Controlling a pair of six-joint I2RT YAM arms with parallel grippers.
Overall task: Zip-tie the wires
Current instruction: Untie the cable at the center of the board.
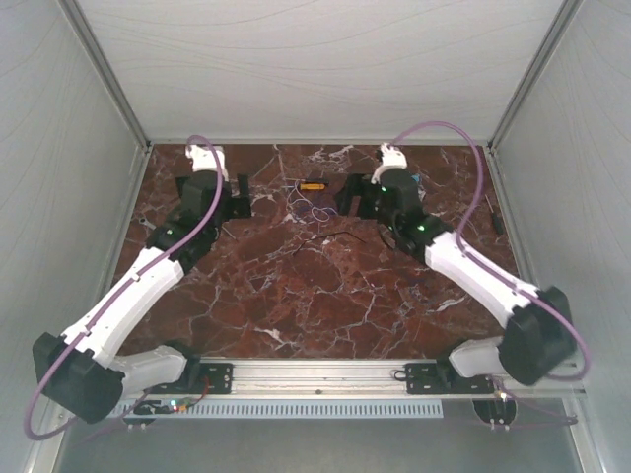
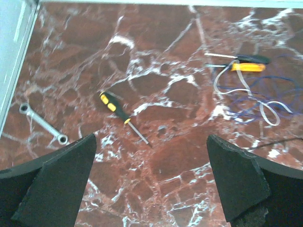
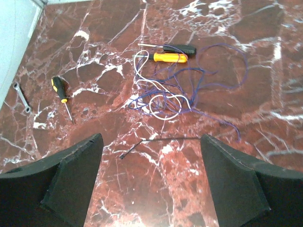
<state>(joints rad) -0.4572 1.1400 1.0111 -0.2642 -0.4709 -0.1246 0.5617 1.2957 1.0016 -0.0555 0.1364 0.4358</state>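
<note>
The thin blue-purple wires lie in loose loops on the marble table, ahead of my right gripper. They also show at the right edge of the left wrist view and in the top view. A white wire lies curled among them. A black zip tie lies flat just in front of my right gripper. My right gripper is open and empty. My left gripper is open and empty, left of the wires, over bare table.
An orange-handled screwdriver and a black one lie just beyond the wires. A yellow-and-black screwdriver and a small wrench lie to the left. A dark tool lies by the right wall.
</note>
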